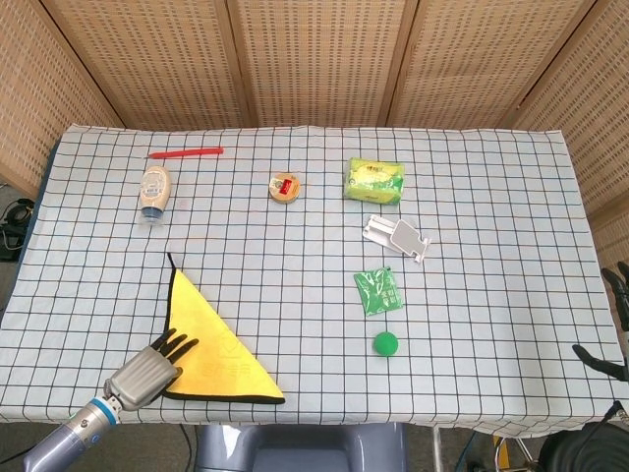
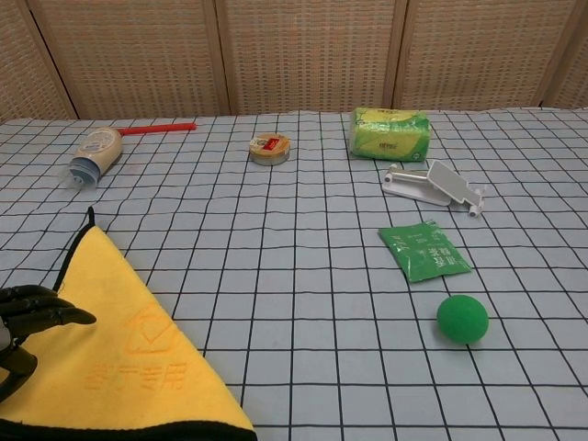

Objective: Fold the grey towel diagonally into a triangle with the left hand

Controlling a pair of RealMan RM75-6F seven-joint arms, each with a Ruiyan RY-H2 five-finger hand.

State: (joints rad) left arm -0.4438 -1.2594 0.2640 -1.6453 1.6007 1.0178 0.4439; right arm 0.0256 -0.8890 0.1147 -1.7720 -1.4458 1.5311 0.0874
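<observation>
Chest view: left hand (image 2: 26, 317), fingers spread and grasping nothing, rests on triangular yellow towel (image 2: 119, 363) embossed with an unreadable logo.

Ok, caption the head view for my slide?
Left hand rests on the towel, already a yellow triangle.

Woven wicker wall panels (image 1: 314, 59) stand behind a table (image 1: 491, 324) under a checked cloth.

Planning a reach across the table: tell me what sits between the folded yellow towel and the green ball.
Nothing: in both the head and chest views, only bare checked tablecloth runs from the towel to the green ball. The green packet lies farther back.
</observation>
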